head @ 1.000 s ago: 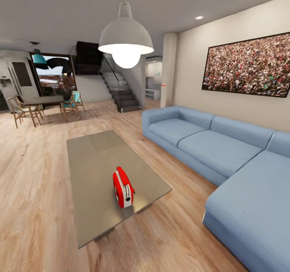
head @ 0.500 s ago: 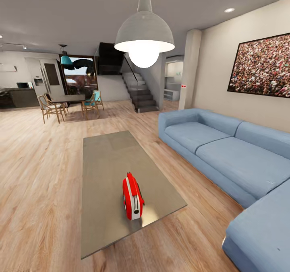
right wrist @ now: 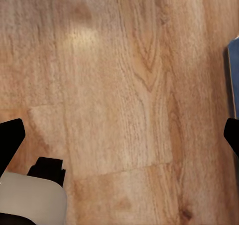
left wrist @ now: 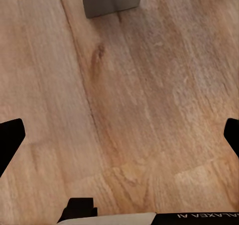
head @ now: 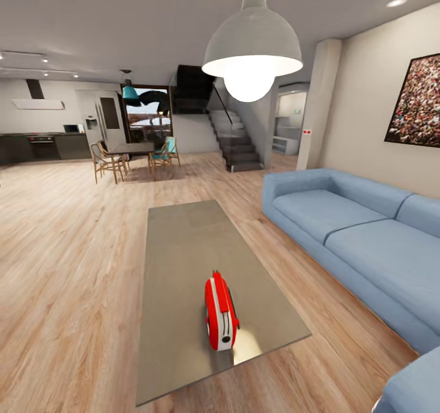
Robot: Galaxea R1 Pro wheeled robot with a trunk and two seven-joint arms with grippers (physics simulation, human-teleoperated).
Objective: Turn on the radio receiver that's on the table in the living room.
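Head view: camera panned left since the earlier frames; scene contents displaced rightward in frame, not moved themselves. Kitchen counter point(head: 36, 146) and range hood point(head: 38, 100) newly visible; wall picture point(head: 419, 104) now cropped; sofa point(head: 360, 230) partly out of frame.

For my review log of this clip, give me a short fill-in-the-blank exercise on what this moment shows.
1. The radio receiver standing on the table is mainly ____ in colour.
2. The sofa to the right of the table is ____.
3. The floor under both wrist cameras is made of ____.
4. A lit ____ hangs from the ceiling above the table.

Missing words: red; blue; wood; lamp
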